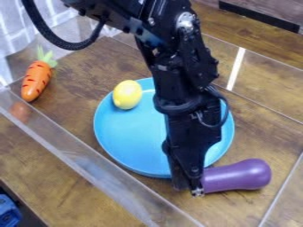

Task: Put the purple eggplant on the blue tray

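One blue-purple thing (7, 213) (only part of it shows, so I can't say what it is) sits at the lower left corner of the view, nearest the camera. A clear strip (89, 162) runs slantwise from the left side down to the bottom edge, and the wood of the table (53, 182) shows on both sides of it.

Toward the lower right lies the eggplant (238, 176), on its side on the table, just outside the tray. Its fat, glossy end points right; its narrow end meets the gripper (190, 188) in the view. The gripper's fingers are together, low at that narrow end, though I cannot tell whether they pinch it (the dark parts hide the spot).

Beyond and to the left is the tray (123, 131), round and bright blue, flat on the table. The black arm (180, 66) comes down from the top and covers much of its right side, with a cable (58, 41) looping out at the upper left.

Farther back, the lemon (127, 95) is in the tray, by its far left rim. Well apart at the left, the carrot (37, 78) lies on the table, green top pointing away. Behind it, a pale, wrinkled patch (24, 35) fills the upper left corner.
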Tool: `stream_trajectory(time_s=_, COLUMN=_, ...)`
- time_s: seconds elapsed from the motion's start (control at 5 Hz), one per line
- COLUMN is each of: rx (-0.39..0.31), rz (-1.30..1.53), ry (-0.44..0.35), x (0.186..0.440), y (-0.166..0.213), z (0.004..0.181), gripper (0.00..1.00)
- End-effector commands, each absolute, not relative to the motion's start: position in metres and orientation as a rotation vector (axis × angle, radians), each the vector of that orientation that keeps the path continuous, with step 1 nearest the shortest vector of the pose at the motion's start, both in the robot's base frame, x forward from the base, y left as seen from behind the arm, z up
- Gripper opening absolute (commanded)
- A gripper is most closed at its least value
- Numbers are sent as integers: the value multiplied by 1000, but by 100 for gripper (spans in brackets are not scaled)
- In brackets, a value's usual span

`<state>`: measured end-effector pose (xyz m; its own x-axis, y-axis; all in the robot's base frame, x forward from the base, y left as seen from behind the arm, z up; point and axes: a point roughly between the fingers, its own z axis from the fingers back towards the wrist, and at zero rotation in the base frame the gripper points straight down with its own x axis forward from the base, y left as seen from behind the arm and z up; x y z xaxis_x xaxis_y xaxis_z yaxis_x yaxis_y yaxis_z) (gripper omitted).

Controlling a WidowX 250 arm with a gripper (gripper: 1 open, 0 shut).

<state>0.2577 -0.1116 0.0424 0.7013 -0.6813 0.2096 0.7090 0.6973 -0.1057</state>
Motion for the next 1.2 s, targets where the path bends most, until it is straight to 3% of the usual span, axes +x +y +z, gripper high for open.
stream_trajectory(time_s=0.0, rx=-199, rz=-762, ry=-193, x=261, y=-109, z=51, gripper=0)
stream_trajectory(time_s=1.0, rx=-245, rz=-747, ry=-202, x=258, y=-114, z=57, gripper=0)
